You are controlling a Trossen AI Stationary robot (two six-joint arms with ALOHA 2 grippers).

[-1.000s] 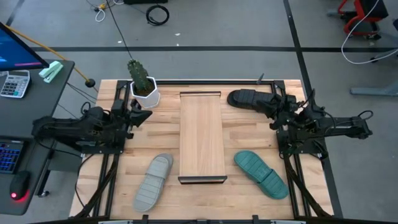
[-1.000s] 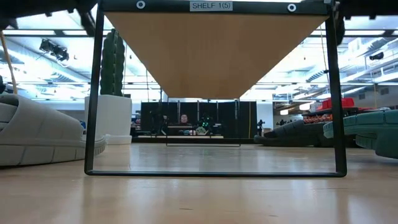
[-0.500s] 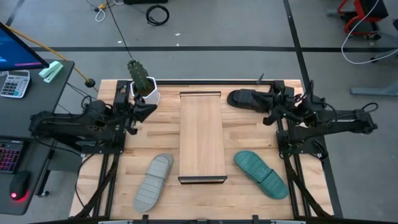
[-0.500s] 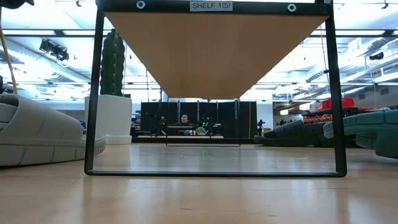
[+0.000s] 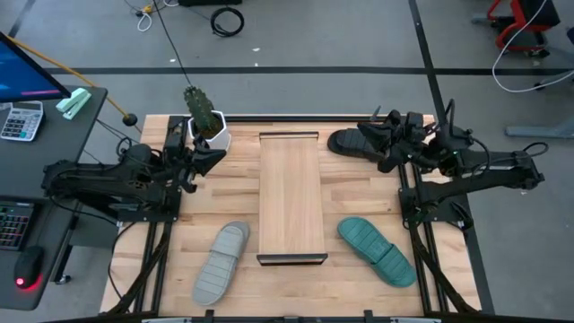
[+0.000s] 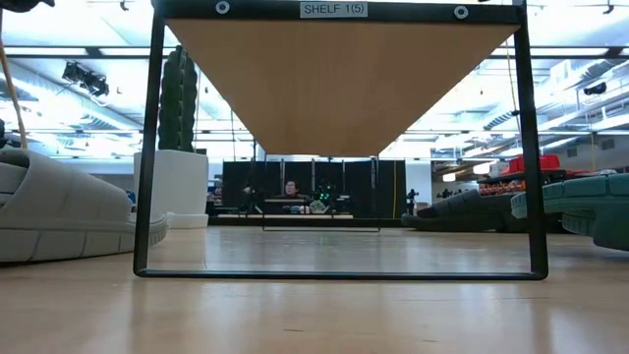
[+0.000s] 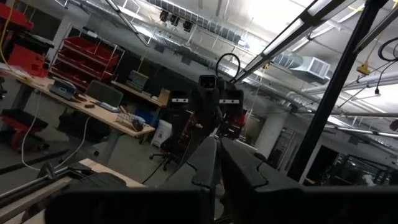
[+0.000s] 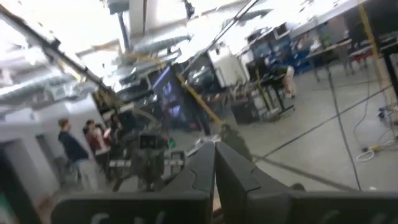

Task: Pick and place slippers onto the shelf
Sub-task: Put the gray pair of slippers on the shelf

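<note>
The shelf [image 5: 291,197], a long light-wood board on dark end rails, stands in the middle of the slatted table; the low view looks under it [image 6: 339,79]. The grey slipper [image 5: 221,262] lies sole-down near the shelf's near left corner, and the teal slipper [image 5: 375,251] lies near its near right corner. The black slipper [image 5: 352,143] lies at the far right. My left gripper [image 5: 215,154] is shut in the air left of the shelf, its fingers together [image 7: 217,149]. My right gripper [image 5: 371,127] is shut in the air above the black slipper, fingers together [image 8: 215,152].
A potted cactus [image 5: 206,121] in a white pot stands at the table's far left, close to my left gripper. A desk with a calculator [image 5: 20,121] stands left of the table. Several people [image 8: 81,146] stand in the room beyond.
My right gripper has risen and moved toward the table's far edge and middle, coming over the black slipper, still shut. My left gripper has risen a little and reached toward the shelf early in the second, then kept still. The slippers have not moved.
</note>
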